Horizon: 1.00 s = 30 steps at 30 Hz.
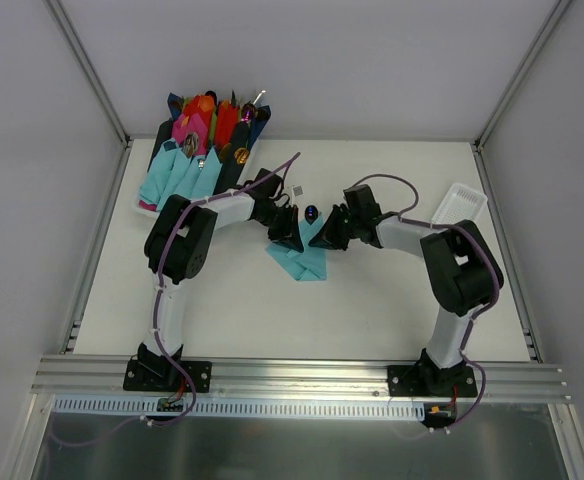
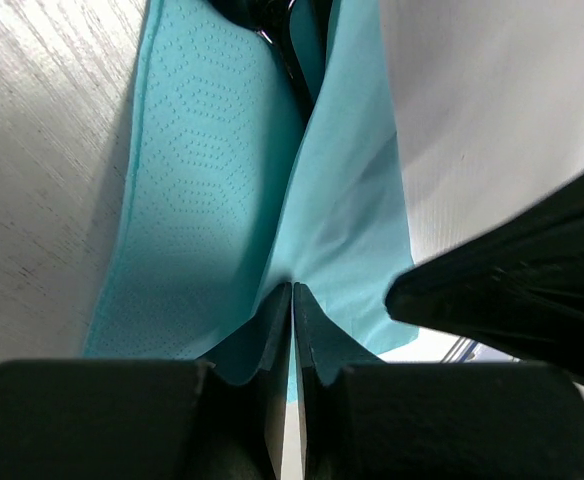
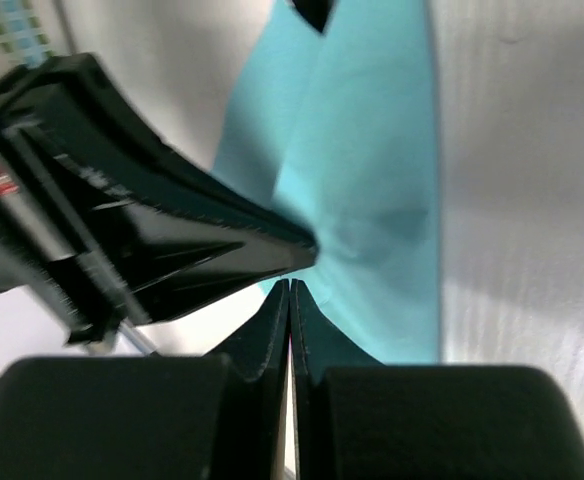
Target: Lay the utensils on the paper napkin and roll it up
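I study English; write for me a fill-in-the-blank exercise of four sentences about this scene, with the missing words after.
1. The left hand is shut on a paper napkin of ____ colour.
2. The right hand is ____, not open.
3. The white basket stands at the far ____ corner of the table.
4. The pile of napkin rolls lies at its far ____ corner.
Missing words: teal, shut, right, left.

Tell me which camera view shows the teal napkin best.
Left wrist: the teal napkin fills much of the frame, embossing and central fold sharp, pinched in the shut left end effector. Top external shows it small and partly hidden. Right wrist shows a blurred stretch only.
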Available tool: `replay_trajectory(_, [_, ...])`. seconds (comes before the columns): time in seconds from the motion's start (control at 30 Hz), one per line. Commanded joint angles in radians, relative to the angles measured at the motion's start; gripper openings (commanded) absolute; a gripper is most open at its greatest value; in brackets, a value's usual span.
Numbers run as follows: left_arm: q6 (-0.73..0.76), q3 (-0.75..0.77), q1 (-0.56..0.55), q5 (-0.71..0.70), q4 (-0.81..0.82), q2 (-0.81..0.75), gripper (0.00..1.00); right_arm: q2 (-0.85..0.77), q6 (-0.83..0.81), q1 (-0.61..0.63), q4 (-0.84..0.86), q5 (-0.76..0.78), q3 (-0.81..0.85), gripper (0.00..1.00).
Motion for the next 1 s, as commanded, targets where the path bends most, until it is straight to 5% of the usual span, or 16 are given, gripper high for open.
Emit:
replay_trajectory(0.0, [0.046,0.007,-0.003,-0.083,-0.047,0.011,0.06,0.047,-0.055,0.009,-0.066,0.054,0.043,0.0])
replay_trajectory(0.97, [0.059,-0.002,-0.003,-0.09,-0.053,0.007,0.06,0.032,-0.104,0.02,-0.095,0.048,0.124,0.0])
